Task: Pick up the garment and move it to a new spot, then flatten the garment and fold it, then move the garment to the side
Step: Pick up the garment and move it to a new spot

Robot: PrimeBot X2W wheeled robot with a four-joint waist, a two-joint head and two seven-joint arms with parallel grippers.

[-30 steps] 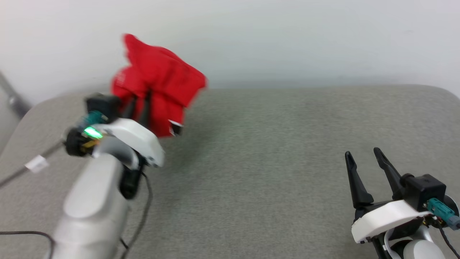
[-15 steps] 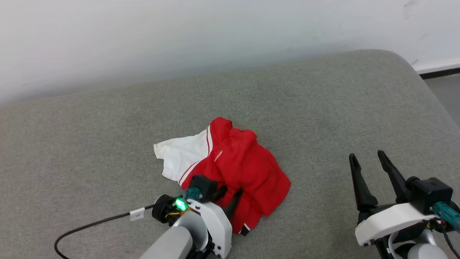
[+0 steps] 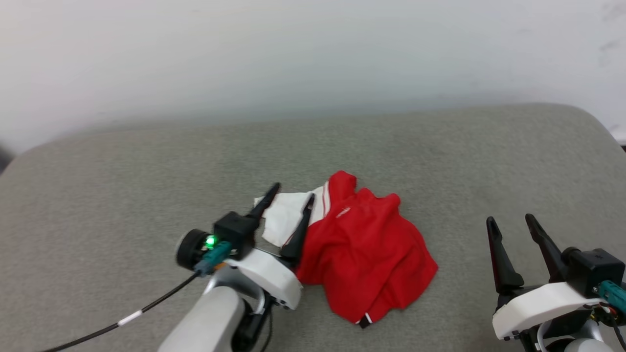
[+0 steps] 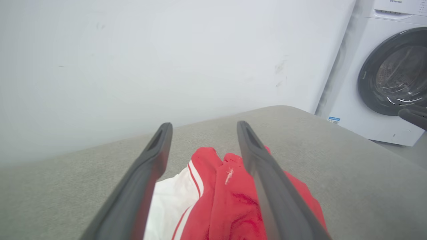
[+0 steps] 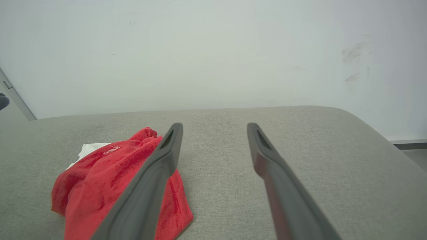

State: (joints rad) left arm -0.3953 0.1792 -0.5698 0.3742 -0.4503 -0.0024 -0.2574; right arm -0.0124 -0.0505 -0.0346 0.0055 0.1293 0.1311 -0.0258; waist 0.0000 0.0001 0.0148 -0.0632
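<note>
left gripper (image 3: 293, 191) sits at the near left, its 2 dark fingers spread wide above the white sleeve, pinching nothing. right gripper (image 3: 510, 219) stands near right, jaws spread, empty. between them the garment (image 3: 367, 254) lies crumpled on the grey cushion (image 3: 146, 195); pale wall (image 3: 293, 58) behind.

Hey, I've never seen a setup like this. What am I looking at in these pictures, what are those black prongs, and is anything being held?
It's a two-armed robot. The wide picture comes from a camera on its head; the other two from wrist cameras, each looking along that arm's own prongs. Those are gripper fingers: the left gripper and the right gripper. On the grey padded surface lies a crumpled red garment with a white sleeve. Both grippers are open, the left above the sleeve; nothing is held.
</note>
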